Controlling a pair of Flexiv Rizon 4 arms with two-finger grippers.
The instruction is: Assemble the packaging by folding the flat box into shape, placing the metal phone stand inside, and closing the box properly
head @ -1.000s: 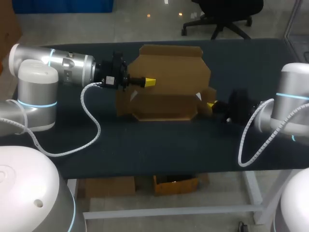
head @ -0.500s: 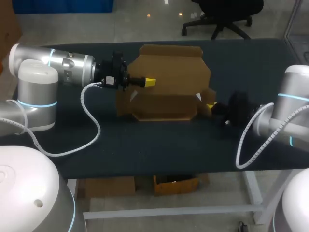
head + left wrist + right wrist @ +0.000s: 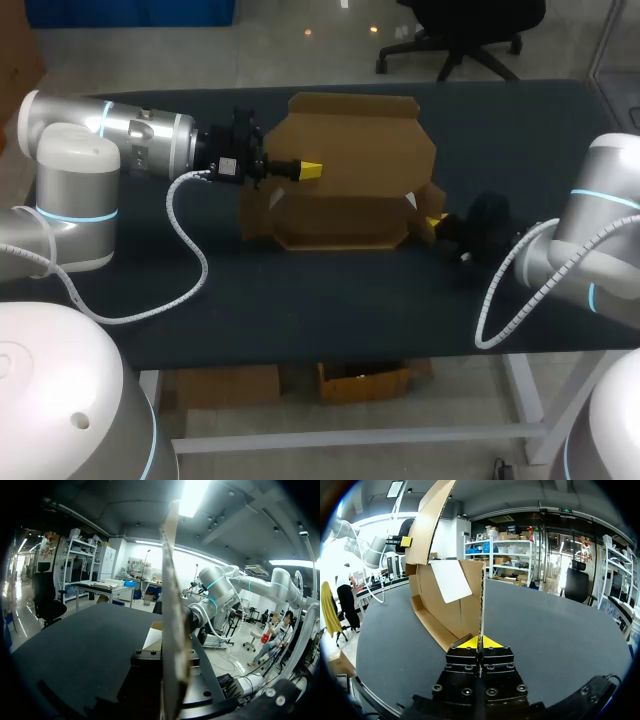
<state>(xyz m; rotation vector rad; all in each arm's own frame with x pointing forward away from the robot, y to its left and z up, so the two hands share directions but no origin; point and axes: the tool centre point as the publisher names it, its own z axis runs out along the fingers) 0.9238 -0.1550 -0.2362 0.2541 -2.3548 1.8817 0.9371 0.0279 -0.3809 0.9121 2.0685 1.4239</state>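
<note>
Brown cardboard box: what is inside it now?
Inside the brown cardboard box only bare cardboard and a white patch on one flap show, no other object. Its raised walls cover the floor's edges.

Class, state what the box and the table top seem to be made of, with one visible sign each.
The box: brown corrugated cardboard, matte; its cut edge shows fluting in the right wrist view. The table top: dark and matte, perhaps a fabric or felt covering; no glare.

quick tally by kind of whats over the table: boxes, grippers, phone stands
cardboard box: 1
grippers: 2 (left gripper, right gripper)
metal phone stand: 0 in view
total: 3
</note>
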